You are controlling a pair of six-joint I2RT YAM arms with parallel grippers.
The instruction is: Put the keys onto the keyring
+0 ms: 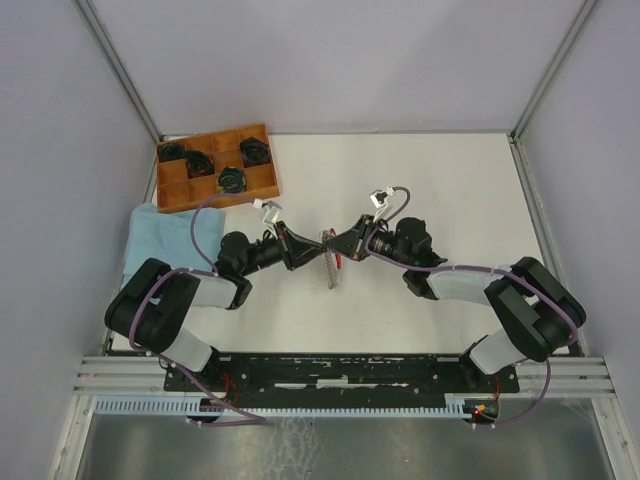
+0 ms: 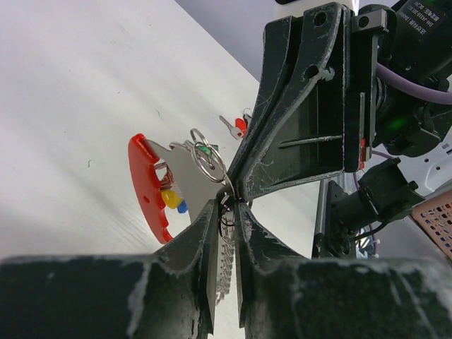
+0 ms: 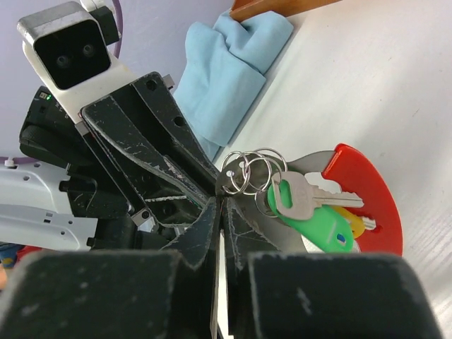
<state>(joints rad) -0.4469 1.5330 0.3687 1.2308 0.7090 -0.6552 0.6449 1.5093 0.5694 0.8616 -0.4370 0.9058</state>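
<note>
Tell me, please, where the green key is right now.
In the right wrist view, the green key hangs from the keyring, right of centre, beside the red loop.

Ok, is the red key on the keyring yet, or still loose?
Loose: the red key lies flat on the table, well apart from the keyring, with nothing linking them.

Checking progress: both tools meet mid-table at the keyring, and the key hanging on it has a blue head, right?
Not blue: the key on the keyring has a green head, as the right wrist view shows. The left tool and right tool meet there.
</note>
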